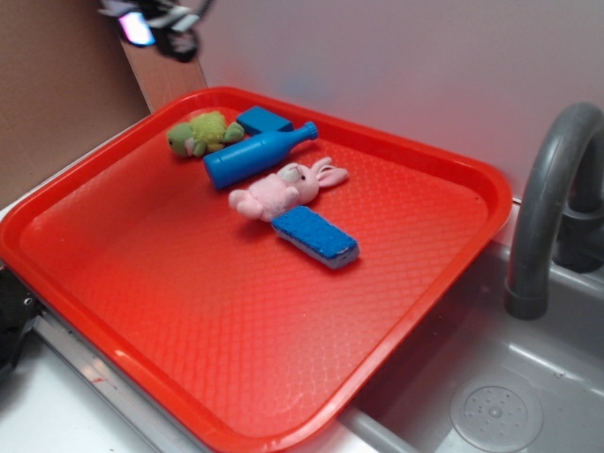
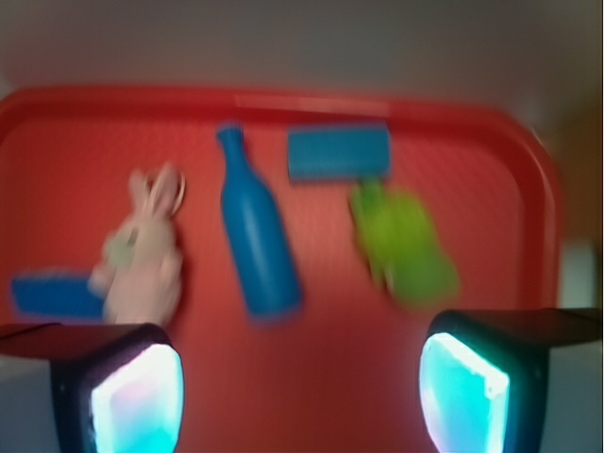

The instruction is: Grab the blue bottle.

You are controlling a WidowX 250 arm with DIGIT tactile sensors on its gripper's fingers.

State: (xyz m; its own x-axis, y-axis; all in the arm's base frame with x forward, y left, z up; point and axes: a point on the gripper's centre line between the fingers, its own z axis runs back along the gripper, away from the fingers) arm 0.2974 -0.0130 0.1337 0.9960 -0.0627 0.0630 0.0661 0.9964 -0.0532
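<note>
The small solid-blue plastic bottle [image 2: 257, 231] is seen lying on its side on the red plastic tray [image 1: 236, 368], flanked closely by a pink plush bunny [image 2: 143, 260] and a green plush toy [image 2: 404, 243]. The gripper [image 2: 300, 387] is held high above with fingers spread and empty, presumably to straddle the bottle's body on descent.

Wrist view: the small blue plastic toy bottle [image 2: 255, 231] is laid on the red plastic tray [image 2: 491, 132], ahead of the gap between the spread jaws. The pink plush bunny [image 2: 146, 260] is placed ahead of the left jaw, the green plush toy [image 2: 406, 245] ahead of the right, the blue rectangular block [image 2: 338, 153] beyond it.
</note>
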